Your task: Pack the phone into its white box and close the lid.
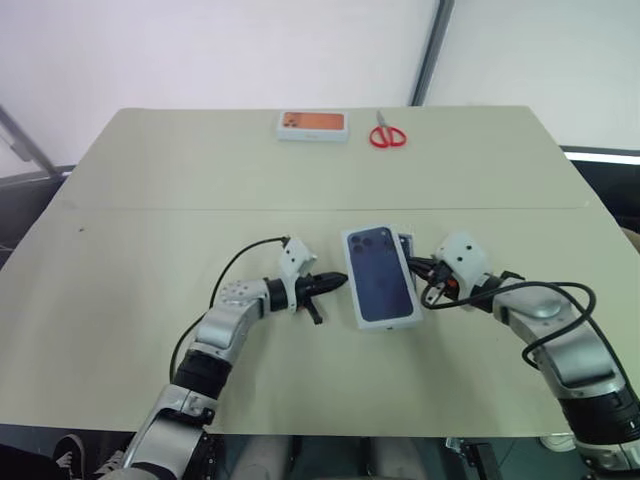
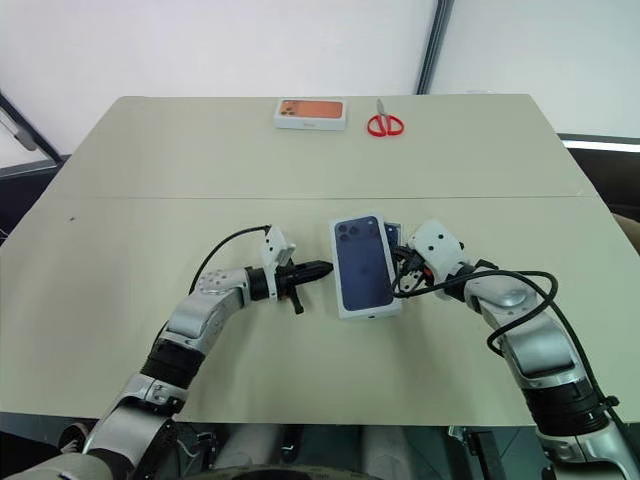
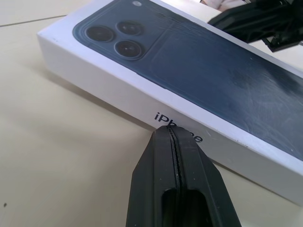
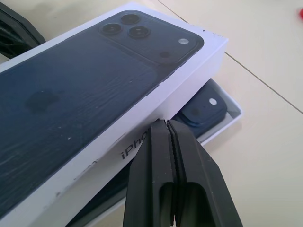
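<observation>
Tools are seen at the centre of the head views, one on either side of the lid [image 1: 379, 276]. Left tool [image 1: 333, 283] is pinched fully shut with nothing between its black fingers [image 3: 180, 189], the tips just beside the lid's long white side wall; whether they touch it cannot be told. Printed on that wall, dark letters can be read as "iPh", the next letters being covered by the fingertips. Right tool [image 1: 412, 266] is likewise closed on nothing, its fingers [image 4: 177, 184] brought up to the opposite long wall, where the same "iPh" lettering is partly seen.

On the lid's top, a dark blue phone picture is printed, with three camera rings at the upper left corner as shown in the head views. The lid is laid askew over the white box [image 4: 230, 116], so that one corner of the tray is left uncovered on the right-hand side; in that corner the phone [image 4: 203, 111] is seen lying, its camera cluster and a small flash dot exposed.

Left forearm is stretched low over the counter [image 1: 150, 200] from the lower left of the frame, pointing right and about level. Right forearm is brought in from the lower right, pointing left and angled slightly down.

At the top centre of the frame, a white box with an orange top [image 1: 313, 125] and red-handled scissors [image 1: 386, 134] are set well apart from the work.
</observation>
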